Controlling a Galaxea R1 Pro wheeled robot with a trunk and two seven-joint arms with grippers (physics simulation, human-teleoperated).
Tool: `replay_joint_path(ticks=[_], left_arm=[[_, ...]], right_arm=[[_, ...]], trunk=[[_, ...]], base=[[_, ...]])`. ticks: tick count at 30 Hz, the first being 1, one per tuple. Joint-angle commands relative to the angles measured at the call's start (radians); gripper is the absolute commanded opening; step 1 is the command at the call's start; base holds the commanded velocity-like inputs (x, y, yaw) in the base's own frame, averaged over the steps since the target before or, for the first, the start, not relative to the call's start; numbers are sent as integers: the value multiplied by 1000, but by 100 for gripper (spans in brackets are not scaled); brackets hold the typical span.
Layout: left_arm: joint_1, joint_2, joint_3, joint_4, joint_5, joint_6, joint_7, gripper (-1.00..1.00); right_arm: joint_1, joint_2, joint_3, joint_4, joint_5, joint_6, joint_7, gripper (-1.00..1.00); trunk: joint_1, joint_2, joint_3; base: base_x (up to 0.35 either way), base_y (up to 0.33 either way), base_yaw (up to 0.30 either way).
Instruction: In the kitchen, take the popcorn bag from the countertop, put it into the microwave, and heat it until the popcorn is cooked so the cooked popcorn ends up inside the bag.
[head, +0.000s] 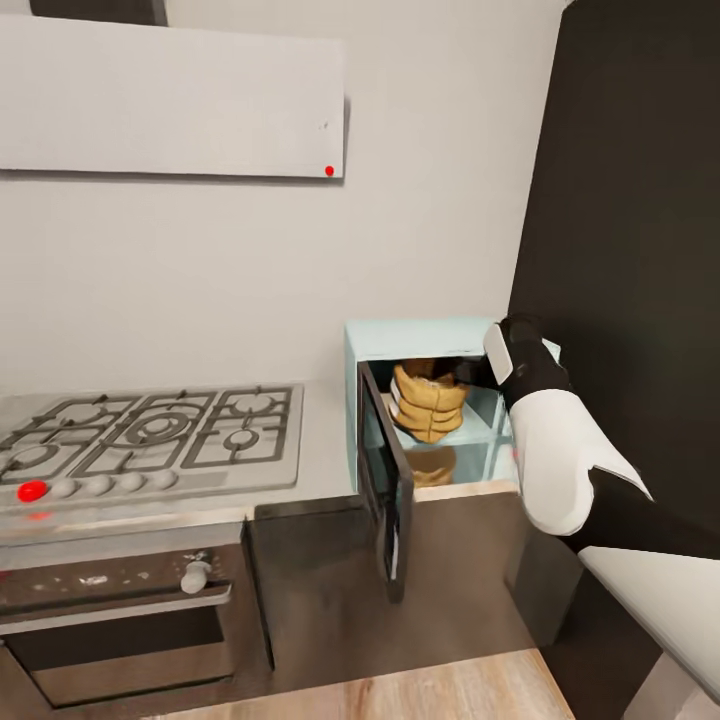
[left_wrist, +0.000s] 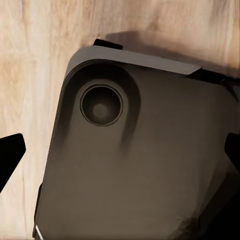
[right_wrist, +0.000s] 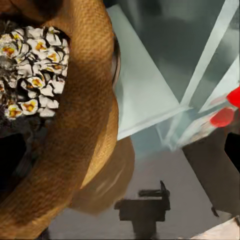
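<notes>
Right arm (head: 560, 450): reaching into the open microwave (head: 420, 345).
Right gripper (head: 470, 375): at the popcorn bag (head: 428, 405) rim; grip not discernible.
Popcorn bag: inside the cavity, popcorn (right_wrist: 30, 75) showing.
Advice: keep bag upright, clear of the door (head: 385, 490).

I see the bag (head: 428, 402) in the microwave (head: 420, 345), hob (head: 150, 435) left; my right gripper (head: 468, 372) seemingly at the bag.

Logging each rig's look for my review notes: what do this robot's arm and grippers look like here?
The right arm has smooth white shell panels over black joints, with a black wrist and a small pale grey panel near the right gripper. No cables or markings show. In the left wrist view, the left gripper's fingertips are plain black.
</notes>
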Motion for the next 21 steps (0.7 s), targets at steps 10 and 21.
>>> replay_joint_path(ticks=[10, 21], left_arm=[[0, 0, 2, -1, 2, -1, 2, 100], [0, 0, 2, -2, 4, -1, 2, 100]], right_arm=[[-1, 0, -6, -298, 14, 4, 284, 100], [457, -7, 166, -341, 24, -168, 353, 100]], trunk=[[-1, -1, -1], [-1, -1, -1]], base=[[-318, 0, 0], [-91, 0, 0]])
